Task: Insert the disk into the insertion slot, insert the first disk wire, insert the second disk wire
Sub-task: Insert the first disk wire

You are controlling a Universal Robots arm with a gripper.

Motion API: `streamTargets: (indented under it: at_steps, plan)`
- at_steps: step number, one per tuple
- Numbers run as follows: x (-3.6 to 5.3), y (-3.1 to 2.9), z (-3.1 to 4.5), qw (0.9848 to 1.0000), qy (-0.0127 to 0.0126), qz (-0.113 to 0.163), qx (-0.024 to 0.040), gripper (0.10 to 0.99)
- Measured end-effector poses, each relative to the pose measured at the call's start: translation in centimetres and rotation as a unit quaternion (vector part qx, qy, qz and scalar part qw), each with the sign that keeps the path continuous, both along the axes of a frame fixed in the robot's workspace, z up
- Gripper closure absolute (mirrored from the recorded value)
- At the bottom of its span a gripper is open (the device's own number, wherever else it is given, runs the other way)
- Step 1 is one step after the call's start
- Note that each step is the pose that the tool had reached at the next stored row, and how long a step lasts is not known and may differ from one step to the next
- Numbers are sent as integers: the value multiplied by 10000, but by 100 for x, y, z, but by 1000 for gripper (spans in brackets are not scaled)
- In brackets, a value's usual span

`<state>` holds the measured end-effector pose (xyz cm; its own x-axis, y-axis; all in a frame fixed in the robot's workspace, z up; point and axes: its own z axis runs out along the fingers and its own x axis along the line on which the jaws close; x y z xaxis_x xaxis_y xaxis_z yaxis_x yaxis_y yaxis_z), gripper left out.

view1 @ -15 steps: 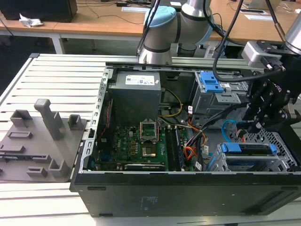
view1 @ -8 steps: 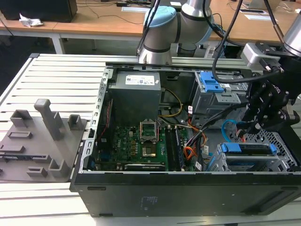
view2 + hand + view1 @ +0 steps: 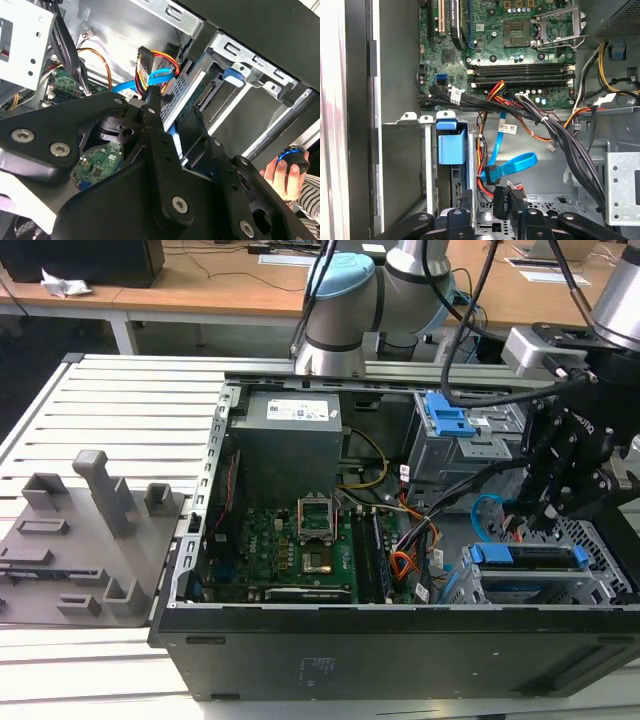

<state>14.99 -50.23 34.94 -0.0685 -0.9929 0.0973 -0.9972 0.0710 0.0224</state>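
So the gripper is down inside the open PC case, right over the drive corner. Its two fingers are spread apart, not pinching anything. In the first wrist view there's one black plug on a red, orange and black wire bundle sitting in the gap between them, and I can't tell if either finger touches it.

Just beside that is one blue flat cable, looped, with its connector end near the black plug. It's also in the second wrist view, just past a fingertip.

The one disk is already in the insertion slot; its blue frame lies level in the cage, beside the gripper.

Further out there's one taller grey drive box with a blue latch, one motherboard with one bare CPU socket, and one power supply. One grey fixture plate sits on the slatted table on the exterior view's left. One hand with a striped sleeve is outside the case.
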Motion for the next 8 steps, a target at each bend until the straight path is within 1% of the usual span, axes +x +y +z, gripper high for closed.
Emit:
streamTargets:
  at_steps: [2, 4, 5, 6, 8]
  plan:
    - [0, 0, 0, 10000, 0, 0, -1, 678]
    - [0, 0, 0, 10000, 0, 0, -1, 808]
    - [0, 0, 0, 10000, 0, 0, -1, 808]
    - [0, 0, 0, 10000, 0, 0, -2, 902]
    - [0, 0, 0, 10000, 0, 0, -2, 902]
